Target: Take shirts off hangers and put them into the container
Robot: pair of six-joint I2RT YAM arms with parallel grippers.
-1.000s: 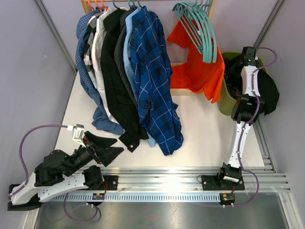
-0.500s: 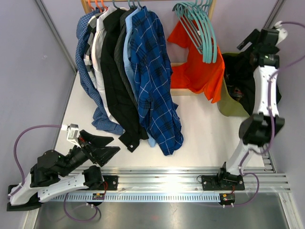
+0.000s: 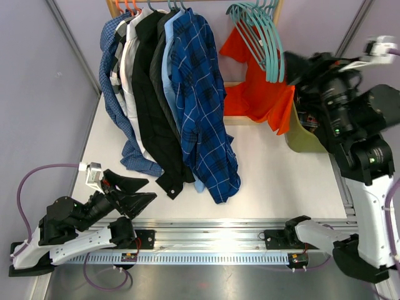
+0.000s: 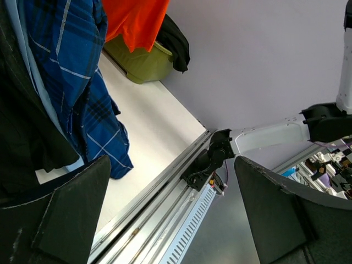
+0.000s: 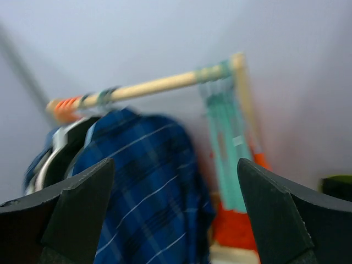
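Left gripper (image 3: 132, 190) gapes wide and empty near the surface's near-left corner. Right gripper (image 5: 175, 163), equally wide and empty, hangs above the container (image 3: 302, 141) at the right edge.

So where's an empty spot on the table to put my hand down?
The bare white table between the blue checked shirt and the green tub, in front of the orange cloth. It's crowded on the left, where the hanging shirts drape onto the table.
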